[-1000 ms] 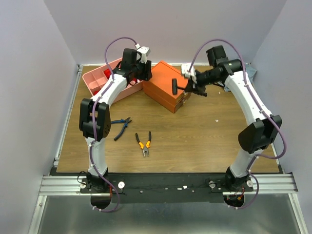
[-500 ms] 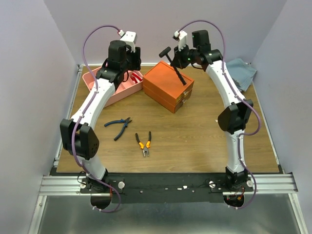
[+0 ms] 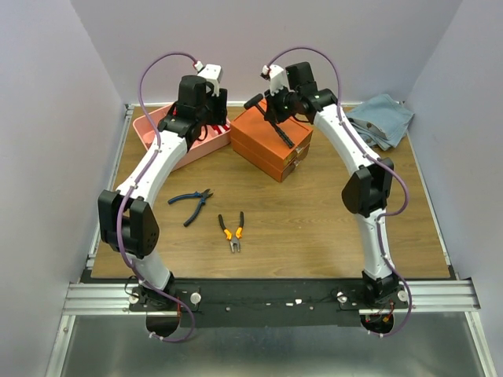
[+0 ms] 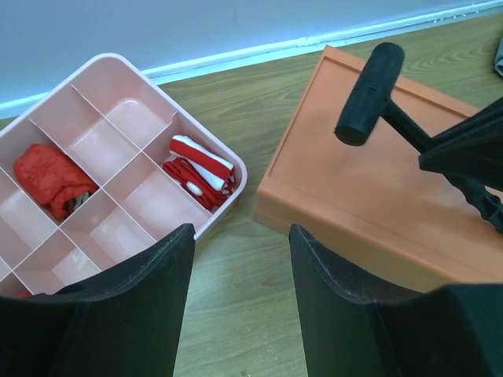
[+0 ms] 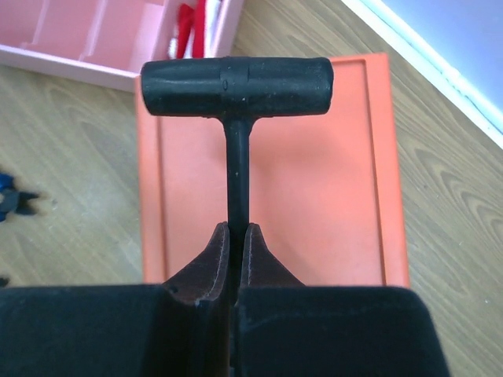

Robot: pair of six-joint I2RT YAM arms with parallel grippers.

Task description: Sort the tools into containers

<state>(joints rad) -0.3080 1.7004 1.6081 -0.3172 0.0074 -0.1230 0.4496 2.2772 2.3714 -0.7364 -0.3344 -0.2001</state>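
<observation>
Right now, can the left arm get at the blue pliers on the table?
Probably yes. The left tool is open and empty, above the gap between tray and box. The blue pliers lie uncovered on the left arm's side, apart from the orange pliers; the arm must fold back.

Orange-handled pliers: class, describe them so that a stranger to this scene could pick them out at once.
On the brown wooden table, two pairs of pliers lie in the open near half. The small orange-handled pliers are the pair closer to the near edge, right of the blue-handled pliers. Only their grips are orange.
</observation>
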